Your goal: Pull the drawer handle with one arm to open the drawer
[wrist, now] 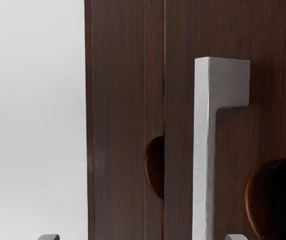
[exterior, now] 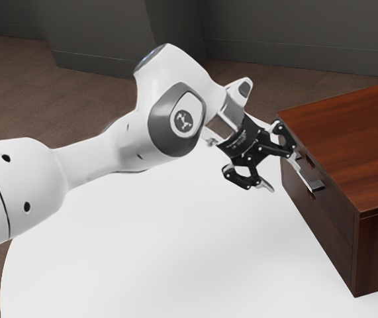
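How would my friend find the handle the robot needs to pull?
Look for the dark wooden drawer box on the white table. On its side facing the gripper sits the handle, a straight bar. It is the only pale grey metal part on all that dark wood.

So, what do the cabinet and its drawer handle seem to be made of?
The cabinet looks like dark reddish-brown wood, smooth and slightly glossy: fine grain lines run along its faces. The drawer handle seems to be matte grey metal, perhaps brushed: pale, even colour and sharp square edges.
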You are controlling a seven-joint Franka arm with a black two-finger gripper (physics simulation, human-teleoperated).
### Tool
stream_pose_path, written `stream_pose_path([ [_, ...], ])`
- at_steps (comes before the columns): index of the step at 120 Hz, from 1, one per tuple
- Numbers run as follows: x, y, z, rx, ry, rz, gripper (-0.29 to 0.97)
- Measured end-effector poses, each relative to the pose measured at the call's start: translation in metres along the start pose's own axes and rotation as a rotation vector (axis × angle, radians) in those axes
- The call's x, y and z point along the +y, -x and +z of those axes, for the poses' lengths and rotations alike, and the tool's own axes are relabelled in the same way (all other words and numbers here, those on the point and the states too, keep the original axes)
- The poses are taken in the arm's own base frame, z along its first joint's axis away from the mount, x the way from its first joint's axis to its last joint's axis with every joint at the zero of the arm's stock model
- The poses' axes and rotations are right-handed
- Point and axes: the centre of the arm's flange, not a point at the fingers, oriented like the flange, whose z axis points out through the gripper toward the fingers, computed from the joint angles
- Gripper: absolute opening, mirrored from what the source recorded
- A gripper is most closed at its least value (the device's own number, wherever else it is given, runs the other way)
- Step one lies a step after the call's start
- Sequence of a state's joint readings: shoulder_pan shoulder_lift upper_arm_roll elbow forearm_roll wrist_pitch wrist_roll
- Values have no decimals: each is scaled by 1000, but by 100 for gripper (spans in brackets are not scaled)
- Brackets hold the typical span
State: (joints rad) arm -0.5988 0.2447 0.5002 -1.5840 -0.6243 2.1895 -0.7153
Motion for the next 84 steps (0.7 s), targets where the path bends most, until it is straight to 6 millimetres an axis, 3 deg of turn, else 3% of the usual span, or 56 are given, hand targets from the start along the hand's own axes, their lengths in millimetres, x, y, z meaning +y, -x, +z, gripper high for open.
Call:
stream_pose_path([
  [84, -2, -9, 17, 53, 15, -17, 37],
])
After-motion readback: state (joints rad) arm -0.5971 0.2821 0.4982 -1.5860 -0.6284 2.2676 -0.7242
